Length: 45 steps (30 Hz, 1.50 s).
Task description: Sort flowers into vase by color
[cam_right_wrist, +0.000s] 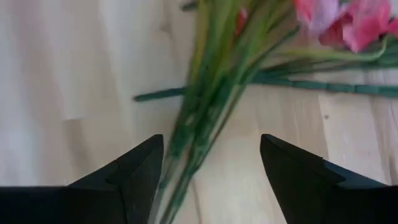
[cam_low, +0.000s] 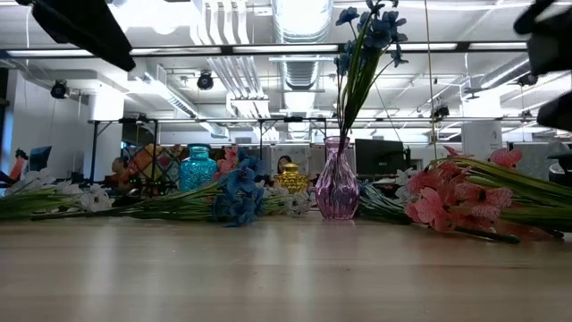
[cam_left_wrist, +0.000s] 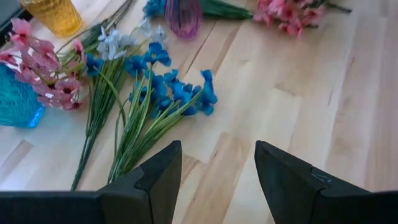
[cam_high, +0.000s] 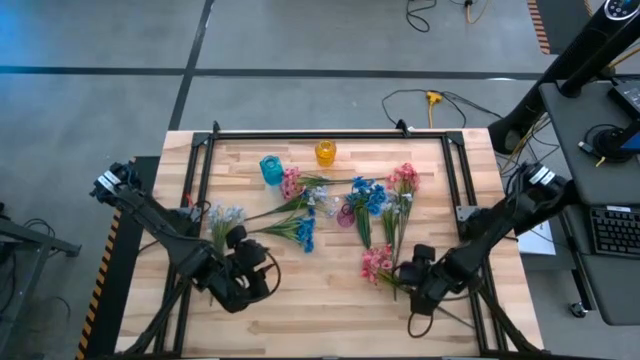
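Note:
Sprays of flowers lie on the wooden table (cam_high: 330, 310): pink ones (cam_high: 377, 262), (cam_high: 404, 180), (cam_high: 290, 183), a blue one (cam_high: 303, 233) and a pale white-lavender one (cam_high: 225, 214). A pink-purple vase (cam_low: 337, 192) holds a blue spray (cam_low: 366, 36) upright. A teal vase (cam_high: 270, 168) and a yellow vase (cam_high: 325, 152) stand at the far side. My left gripper (cam_left_wrist: 217, 152) is open above bare wood, short of the blue spray (cam_left_wrist: 174, 93). My right gripper (cam_right_wrist: 211, 146) is open above green stems (cam_right_wrist: 202, 118) of a pink spray (cam_right_wrist: 354, 25), one finger on either side.
A black frame (cam_high: 330, 132) runs along the table's far and side edges. Bare wood lies along the near edge between the two arms. Cables (cam_high: 430, 98) trail on the floor beyond the table, and a desk with a keyboard (cam_high: 612, 230) stands to the right.

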Each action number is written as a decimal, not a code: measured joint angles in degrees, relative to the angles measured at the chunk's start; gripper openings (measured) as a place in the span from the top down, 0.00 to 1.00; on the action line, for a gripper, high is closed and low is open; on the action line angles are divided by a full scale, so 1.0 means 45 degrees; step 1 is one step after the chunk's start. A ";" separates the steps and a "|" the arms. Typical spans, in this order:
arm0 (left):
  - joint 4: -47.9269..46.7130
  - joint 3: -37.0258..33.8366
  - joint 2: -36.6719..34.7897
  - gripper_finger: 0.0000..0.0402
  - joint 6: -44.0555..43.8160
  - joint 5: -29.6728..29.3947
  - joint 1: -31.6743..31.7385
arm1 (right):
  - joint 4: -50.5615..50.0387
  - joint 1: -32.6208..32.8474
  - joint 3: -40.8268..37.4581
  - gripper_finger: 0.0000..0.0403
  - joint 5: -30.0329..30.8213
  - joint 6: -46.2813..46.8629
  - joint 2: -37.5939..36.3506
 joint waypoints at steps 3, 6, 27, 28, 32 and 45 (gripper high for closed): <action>0.0045 0.0000 0.0000 0.54 -0.0092 -0.0491 -0.0336 | 0.0018 -0.0006 0.0013 0.38 0.0010 0.0256 0.0733; 0.0050 0.0000 0.0000 0.54 -0.0212 -0.0727 -0.0496 | 0.0078 -0.0007 0.0130 0.39 0.0003 0.0301 0.1244; 0.0205 -0.0010 0.0000 0.54 -0.0425 -0.1280 -0.0501 | 0.0262 -0.0007 0.0301 0.80 -0.0168 0.1195 0.1547; 0.0210 -0.0010 0.0000 0.54 -0.0425 -0.1280 -0.0501 | 0.0262 -0.0007 0.0301 0.83 -0.0187 0.1195 0.1523; 0.0210 -0.0010 0.0000 0.54 -0.0425 -0.1280 -0.0501 | 0.0257 -0.0012 0.0301 0.92 -0.0387 0.1204 0.1324; 0.0171 -0.0018 0.0000 0.54 -0.0342 -0.1285 -0.0501 | -0.0350 -0.0009 0.0817 0.92 0.0044 0.1086 -0.1144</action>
